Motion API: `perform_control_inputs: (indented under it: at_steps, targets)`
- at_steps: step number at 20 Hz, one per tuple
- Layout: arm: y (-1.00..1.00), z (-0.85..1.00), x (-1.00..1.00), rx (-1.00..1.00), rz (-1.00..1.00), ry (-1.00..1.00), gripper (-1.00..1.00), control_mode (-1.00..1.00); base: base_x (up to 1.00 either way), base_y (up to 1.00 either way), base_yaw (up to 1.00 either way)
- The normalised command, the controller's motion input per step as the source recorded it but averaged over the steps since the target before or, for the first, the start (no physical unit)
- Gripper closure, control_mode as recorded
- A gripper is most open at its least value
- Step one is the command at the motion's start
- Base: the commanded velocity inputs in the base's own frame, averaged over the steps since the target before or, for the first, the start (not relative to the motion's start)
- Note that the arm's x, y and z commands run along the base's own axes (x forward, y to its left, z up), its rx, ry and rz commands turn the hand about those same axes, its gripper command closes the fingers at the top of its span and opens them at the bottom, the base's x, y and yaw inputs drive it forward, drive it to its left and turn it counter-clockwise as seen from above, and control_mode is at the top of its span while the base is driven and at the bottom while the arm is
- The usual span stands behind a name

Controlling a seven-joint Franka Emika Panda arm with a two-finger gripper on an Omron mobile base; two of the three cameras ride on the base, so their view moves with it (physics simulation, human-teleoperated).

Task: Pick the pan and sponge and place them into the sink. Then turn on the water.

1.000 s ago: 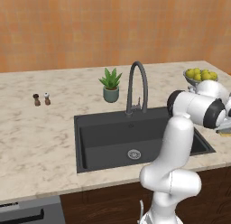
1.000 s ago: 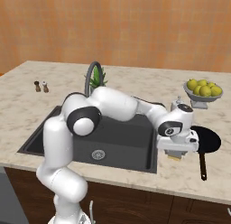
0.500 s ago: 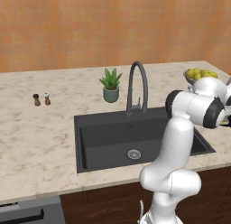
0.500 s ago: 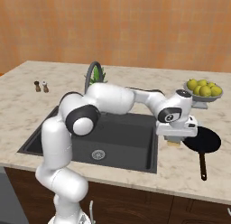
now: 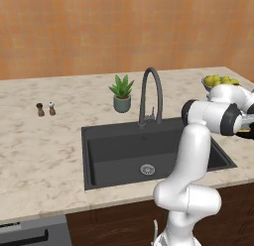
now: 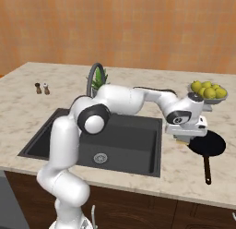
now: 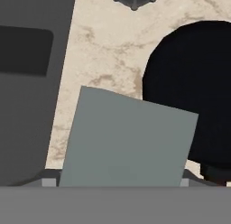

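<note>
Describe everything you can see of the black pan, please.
The pan is round, shallow, matte black and looks empty. A long, thin, straight dark handle points toward the counter's front edge. It lies flat on the marble counter, right of the sink and in front of the fruit bowl. In the hand view a grey sponge held in the gripper overlaps the pan's left edge; contact is unclear.

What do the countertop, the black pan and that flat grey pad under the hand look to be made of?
The countertop looks like polished stone, marble or granite: beige with brown veining. The pan looks like matte dark metal or nonstick coating, uniformly black without shine. The sponge reads as soft foam, though here it shows just as a flat, dull grey-green slab, so that is a guess.
</note>
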Motion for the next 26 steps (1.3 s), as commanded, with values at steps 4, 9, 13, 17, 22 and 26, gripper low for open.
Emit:
perform_control_inputs:
  at_steps: [4,9,13,17,22,26]
  targets:
    - [-0.51,0.00,0.30,0.00,0.00,-0.04,1.00,-1.00,0.00,0.00,0.00]
    - [-0.13,-0.09,0.03,0.02,0.00,0.00,1.00,-1.00,0.00,0.00,0.00]
    - [-0.07,-0.02,0.24,0.01,0.00,0.00,1.00,-1.00,0.00,0.00,0.00]
    - [-0.07,-0.03,0.47,0.00,0.00,0.00,1.00,-1.00,0.00,0.00,0.00]
    - [0.01,-0.36,0.10,0.00,-0.02,0.01,1.00,-1.00,0.00,0.00,0.00]
    - [0.00,-0.14,0.34,0.00,-0.02,0.03,1.00,-1.00,0.00,0.00,0.00]
